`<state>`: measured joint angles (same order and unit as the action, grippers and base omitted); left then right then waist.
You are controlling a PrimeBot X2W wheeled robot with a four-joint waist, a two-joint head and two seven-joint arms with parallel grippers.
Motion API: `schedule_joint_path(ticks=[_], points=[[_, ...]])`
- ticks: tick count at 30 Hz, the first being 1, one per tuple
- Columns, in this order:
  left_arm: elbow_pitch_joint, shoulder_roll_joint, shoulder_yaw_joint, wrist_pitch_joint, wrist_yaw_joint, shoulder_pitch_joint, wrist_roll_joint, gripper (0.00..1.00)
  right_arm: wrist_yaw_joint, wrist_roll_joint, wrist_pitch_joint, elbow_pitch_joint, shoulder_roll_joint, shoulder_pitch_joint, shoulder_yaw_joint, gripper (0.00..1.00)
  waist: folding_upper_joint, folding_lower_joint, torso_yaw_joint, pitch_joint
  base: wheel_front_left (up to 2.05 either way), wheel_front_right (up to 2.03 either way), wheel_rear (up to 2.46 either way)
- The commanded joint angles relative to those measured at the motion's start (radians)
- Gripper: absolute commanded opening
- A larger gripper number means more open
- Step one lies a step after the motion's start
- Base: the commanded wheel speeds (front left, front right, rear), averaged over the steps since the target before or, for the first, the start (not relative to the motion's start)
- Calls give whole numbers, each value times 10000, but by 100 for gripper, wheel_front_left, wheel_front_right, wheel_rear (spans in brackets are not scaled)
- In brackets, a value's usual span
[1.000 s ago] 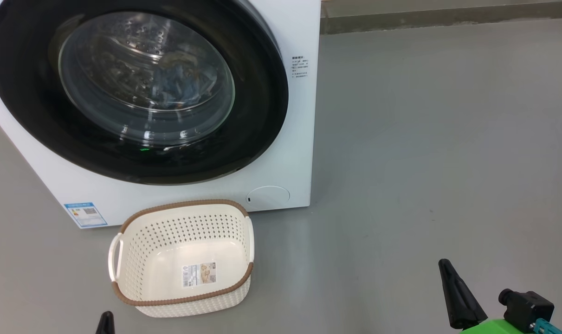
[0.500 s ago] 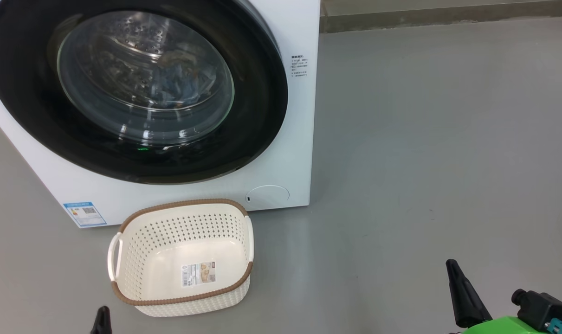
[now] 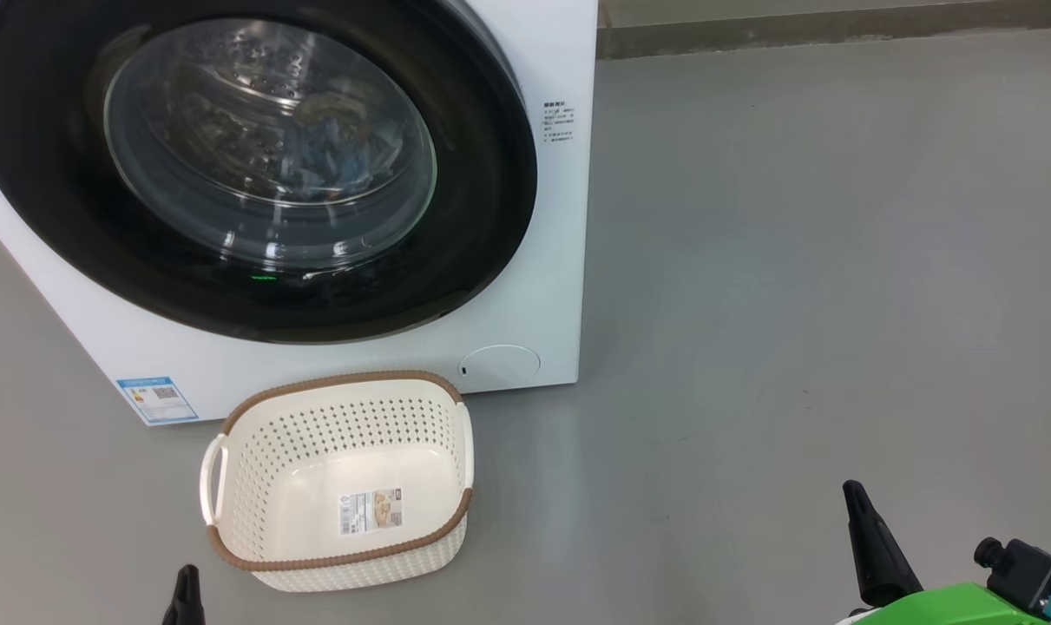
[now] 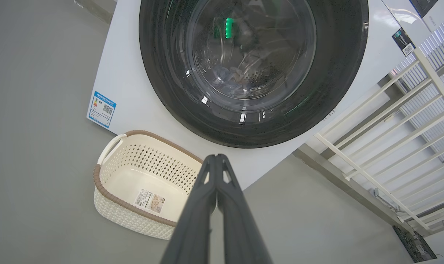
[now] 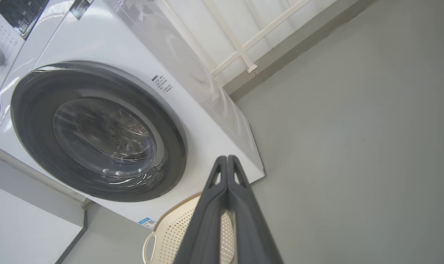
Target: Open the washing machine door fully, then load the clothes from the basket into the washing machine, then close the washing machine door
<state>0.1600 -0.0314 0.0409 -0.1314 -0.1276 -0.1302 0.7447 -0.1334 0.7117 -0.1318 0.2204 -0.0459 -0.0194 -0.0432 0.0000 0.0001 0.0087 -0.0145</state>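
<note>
Grey floor point(image 3: 794, 260); we see basket point(image 3: 343, 382) w/ label sticker point(image 3: 371, 512) only, clothes point(image 3: 325, 161) behind shut washing machine door point(image 3: 482, 174); left gripper point(image 4: 217, 157) & right gripper point(image 5: 227, 158) clenched.

The washing machine door point(image 3: 256, 156) is cut off up top; the clothes point(image 3: 330, 161) look blurry behind its glass; the label point(image 3: 371, 510) is too small to read

Smooth grey floor point(image 3: 794, 260), matt, evenly lit, a few faint scuffs. Darker skirting strip point(image 3: 837, 30) runs along the foot of the far wall. White barred railing point(image 4: 357, 168) stands against a pale wall point(image 5: 192, 14).
</note>
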Motion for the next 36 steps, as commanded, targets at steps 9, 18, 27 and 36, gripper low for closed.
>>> schedule_joint_path(ticks=[9, 18, 27, 36], points=[[-64, -205, 167, 277, -13, 696, 1200, 0, 12, 1313, 292, -167, -114, 551, -20, 0, 0, -1, -10, 21, 0, 0, 0], [40, -228, 198, 501, -15, 888, 2090, 0, 14, 2216, 525, -120, -121, 633, -79, 0, 0, -1, -19, 39, 0, 0, 0], [158, -251, 236, 755, -18, 1104, 3087, 0, 16, 3230, 790, -68, -127, 725, -148, 0, 0, -1, -29, 59, 0, 0, 0], [276, -271, 278, 1012, -20, 1320, 4078, 0, 17, 4238, 1056, -16, -131, 817, -219, 0, 0, -1, -39, 79, 0, 0, 0]])
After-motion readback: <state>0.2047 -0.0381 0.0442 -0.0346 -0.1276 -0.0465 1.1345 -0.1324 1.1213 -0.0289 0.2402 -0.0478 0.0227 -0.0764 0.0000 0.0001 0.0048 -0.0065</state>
